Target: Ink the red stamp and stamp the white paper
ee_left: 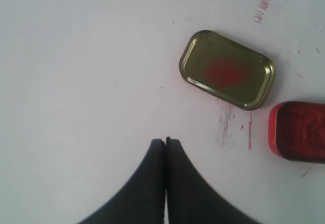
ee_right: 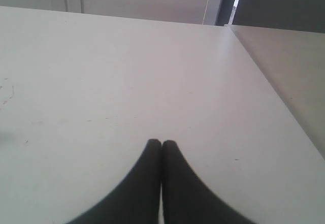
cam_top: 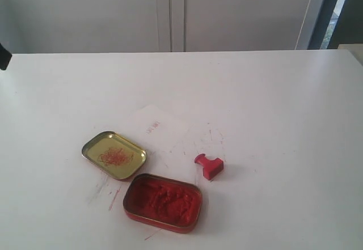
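Observation:
The red stamp (cam_top: 209, 166) lies on its side on the white table, right of the tins and apart from both. The white paper (cam_top: 160, 128) lies behind the tins and carries a small red mark (cam_top: 152, 127); that mark (ee_left: 261, 9) also shows in the left wrist view. A red tin of ink paste (cam_top: 163, 202) stands open near the front edge. My left gripper (ee_left: 165, 141) is shut and empty above bare table, well short of the gold lid (ee_left: 227, 69). My right gripper (ee_right: 161, 144) is shut and empty over bare table. Neither gripper shows in the exterior view.
The gold tin lid (cam_top: 114, 155) with red scribbles lies left of the ink tin (ee_left: 298, 131). Red ink streaks (cam_top: 115, 196) mark the table beside the tins. A dark part of an arm (cam_top: 4, 55) shows at the left edge. The table's right edge (ee_right: 269, 84) runs near my right gripper.

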Controlling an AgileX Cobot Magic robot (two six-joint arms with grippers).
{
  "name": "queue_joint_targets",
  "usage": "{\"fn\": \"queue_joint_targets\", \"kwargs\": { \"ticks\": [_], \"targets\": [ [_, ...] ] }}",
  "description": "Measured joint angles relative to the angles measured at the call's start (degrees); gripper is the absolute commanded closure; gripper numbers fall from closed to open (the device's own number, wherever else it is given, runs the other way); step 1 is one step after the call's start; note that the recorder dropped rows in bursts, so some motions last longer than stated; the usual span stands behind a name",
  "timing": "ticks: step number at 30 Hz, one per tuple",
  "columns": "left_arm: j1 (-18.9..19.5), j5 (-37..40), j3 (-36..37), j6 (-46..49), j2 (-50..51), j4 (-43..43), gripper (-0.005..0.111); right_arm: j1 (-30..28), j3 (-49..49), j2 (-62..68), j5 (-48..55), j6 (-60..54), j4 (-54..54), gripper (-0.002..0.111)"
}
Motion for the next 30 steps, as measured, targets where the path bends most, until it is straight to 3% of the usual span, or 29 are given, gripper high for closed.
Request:
{"fn": "queue_joint_targets", "kwargs": {
  "ticks": [7, 12, 30],
  "targets": [
    [0.1, 0.0, 5.9, 0.0, -16.6, 2.3, 0.107, 0.0, 0.0, 0.0, -0.2, 0.0, 0.0, 0.108],
    [0.1, 0.4, 6.4, 0.0, -23.9, 6.2, 0.107, 0.0, 0.0, 0.0, -0.2, 0.0, 0.0, 0.108],
    [0.1, 1.5, 6.4, 0.1, -25.3, 6.5, 0.107, 0.0, 0.0, 0.0, -0.2, 0.0, 0.0, 0.108]
  ]
}}
